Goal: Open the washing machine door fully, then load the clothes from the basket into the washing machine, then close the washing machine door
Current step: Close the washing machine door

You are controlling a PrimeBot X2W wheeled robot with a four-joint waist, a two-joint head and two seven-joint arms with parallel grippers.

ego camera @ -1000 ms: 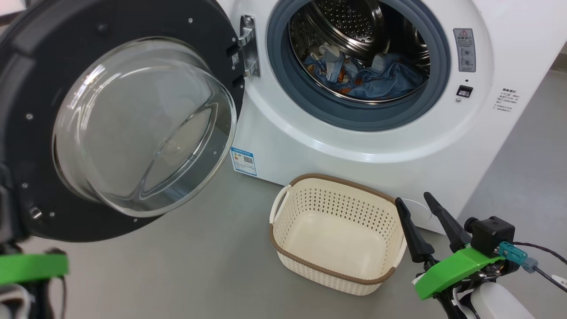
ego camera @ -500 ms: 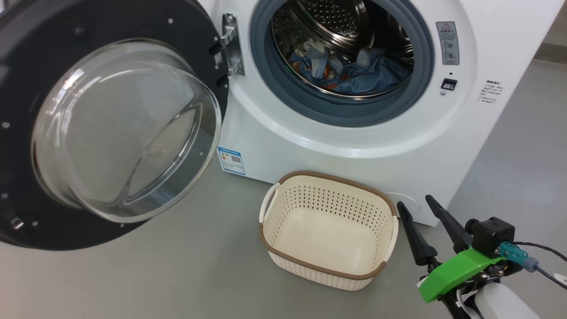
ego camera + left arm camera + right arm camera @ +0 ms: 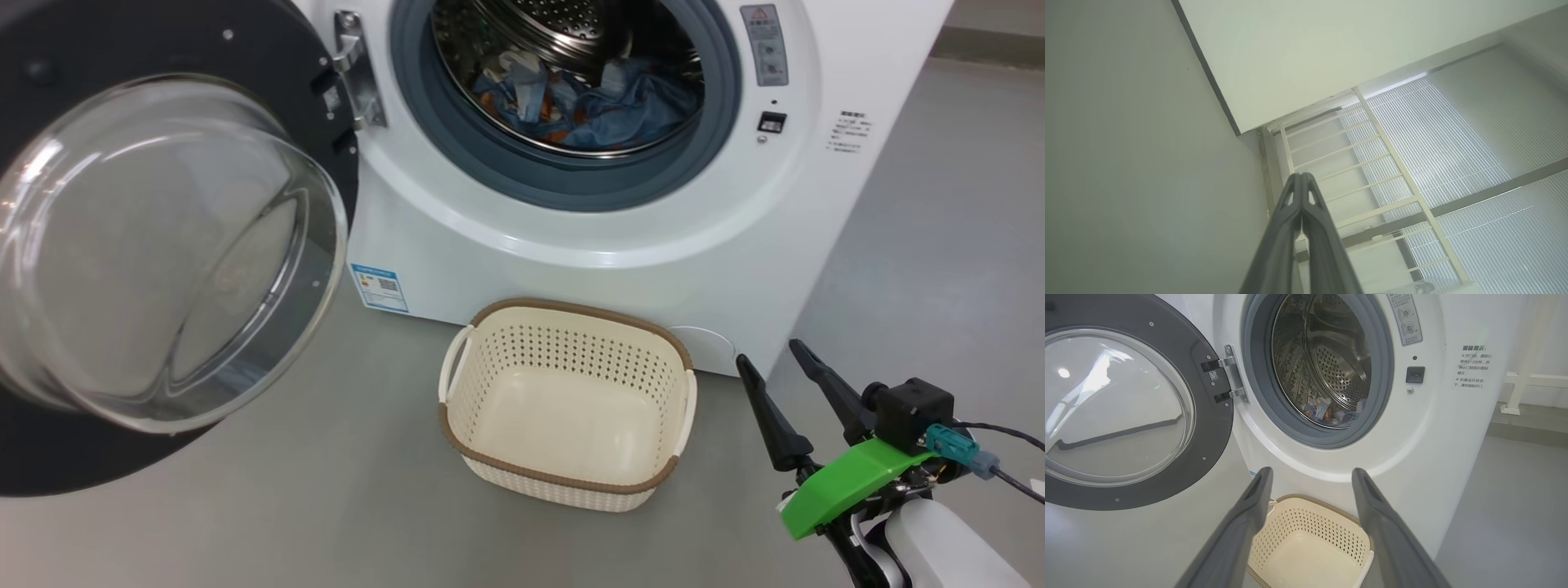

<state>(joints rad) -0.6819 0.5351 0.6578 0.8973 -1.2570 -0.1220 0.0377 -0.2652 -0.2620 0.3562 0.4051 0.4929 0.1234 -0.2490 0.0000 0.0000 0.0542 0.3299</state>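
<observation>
The washing machine point(image 3: 571, 269) stands with its round black washing machine door point(image 3: 163, 245) swung wide to the left on its hinge. Light blue clothes point(image 3: 571, 106) lie in the steel drum. The cream basket point(image 3: 571, 306) sits on the floor before the machine with nothing in it. My right gripper point(image 3: 767, 353) hovers open just right of the basket, fingers pointing at the machine. In the right wrist view, that gripper point(image 3: 1311, 471) frames the basket point(image 3: 1310, 526) below the drum, with the clothes point(image 3: 1329, 412) and door point(image 3: 1208, 428) beyond. My left gripper point(image 3: 1301, 176) is shut on nothing, pointing at a pale wall.
Grey floor point(image 3: 939, 245) runs open to the right of the machine and in front of the basket. The open door overhangs the floor at the left. A white frame point(image 3: 1519, 388) stands by the wall right of the machine. A white railing point(image 3: 1355, 163) and ribbed panels lie beyond the left gripper.
The head camera has turned, so machine, door and basket have slid left in the picture. The right gripper keeps its place at the lower right, still open.
</observation>
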